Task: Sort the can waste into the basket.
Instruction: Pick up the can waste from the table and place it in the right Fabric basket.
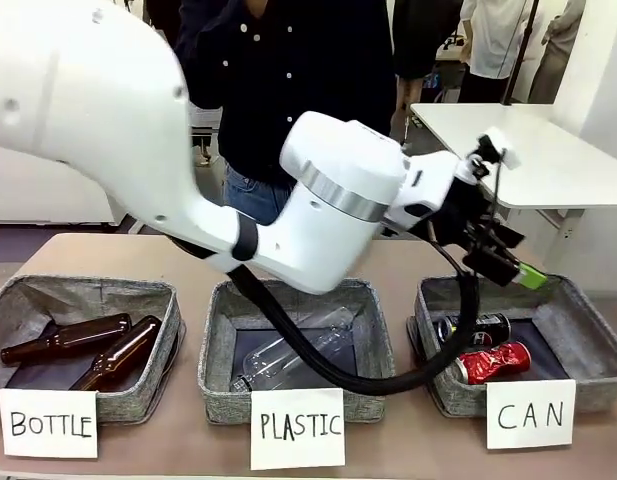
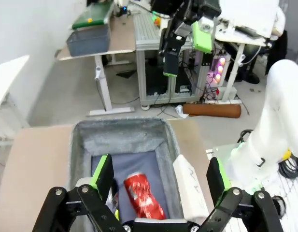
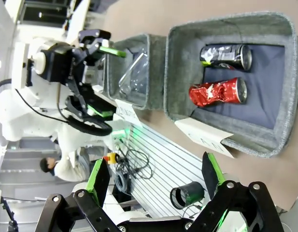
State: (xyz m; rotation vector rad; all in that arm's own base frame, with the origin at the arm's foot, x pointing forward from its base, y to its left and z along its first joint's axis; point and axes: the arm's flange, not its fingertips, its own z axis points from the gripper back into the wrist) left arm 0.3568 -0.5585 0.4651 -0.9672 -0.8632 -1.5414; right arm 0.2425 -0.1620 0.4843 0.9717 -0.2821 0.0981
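Black can [image 1: 475, 328] and dented red can [image 1: 493, 362] both lying in CAN basket [image 1: 588, 318]. Brown bottles [image 1: 88, 350] in BOTTLE bin, clear bottle [image 1: 293, 357] in PLASTIC bin. Left tool [image 2: 158, 181] and right tool [image 3: 153, 179] both open, holding nothing.

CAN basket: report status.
Left gripper open above the basket, right gripper open. Black can and red can inside. Nothing in the way.

glossy white rounded arm [image 1: 318, 215], silver joint ring, looping black cable [image 1: 328, 360], black claw [image 1: 500, 252] with green pads
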